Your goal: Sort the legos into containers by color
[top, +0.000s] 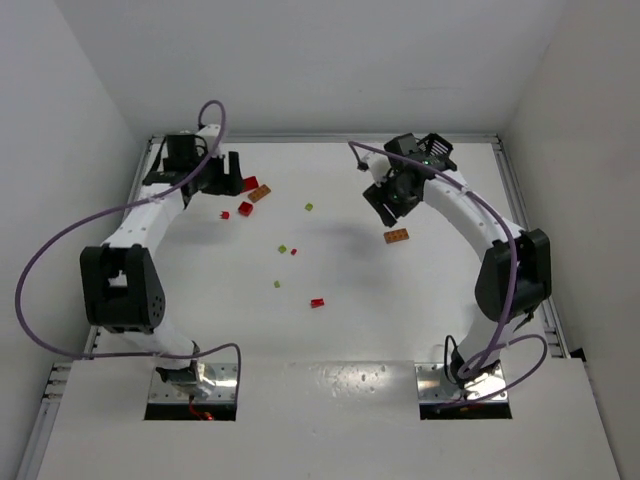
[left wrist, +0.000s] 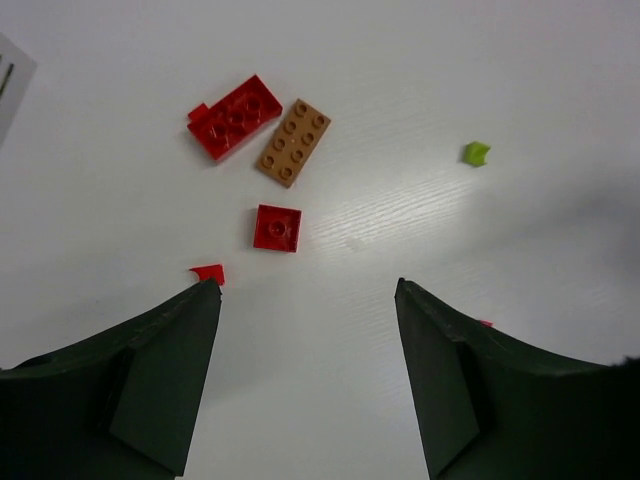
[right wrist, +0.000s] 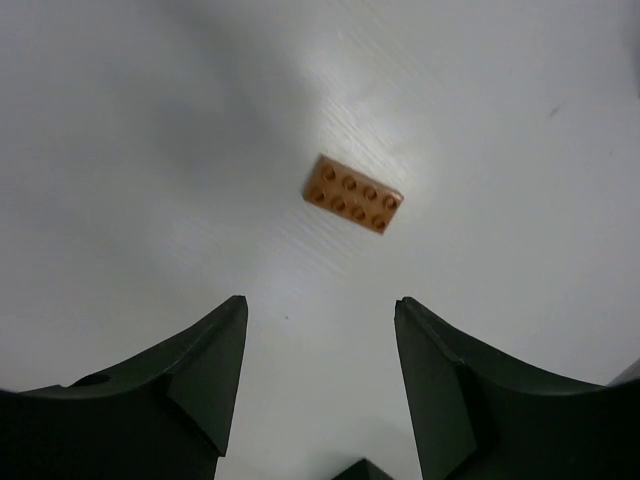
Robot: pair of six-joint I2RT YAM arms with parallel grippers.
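Legos lie scattered across the white table. Near my open left gripper [top: 230,183] [left wrist: 305,290] are a red brick [left wrist: 235,117], an orange-brown plate [left wrist: 293,142], a red square [left wrist: 277,227], a small red piece [left wrist: 209,272] by the left fingertip, and a yellow-green bit [left wrist: 476,153]. My right gripper [top: 384,206] [right wrist: 320,305] hangs open above another orange-brown plate [top: 396,236] [right wrist: 353,193], holding nothing. A black slatted basket [top: 438,150] shows behind the right arm at the back. The other containers are mostly out of view.
Small green pieces [top: 283,247] [top: 277,284] and a red piece [top: 317,302] lie mid-table. White walls close in on three sides. A white slatted edge [left wrist: 10,80] shows at the left wrist view's corner. Purple cables loop off both arms.
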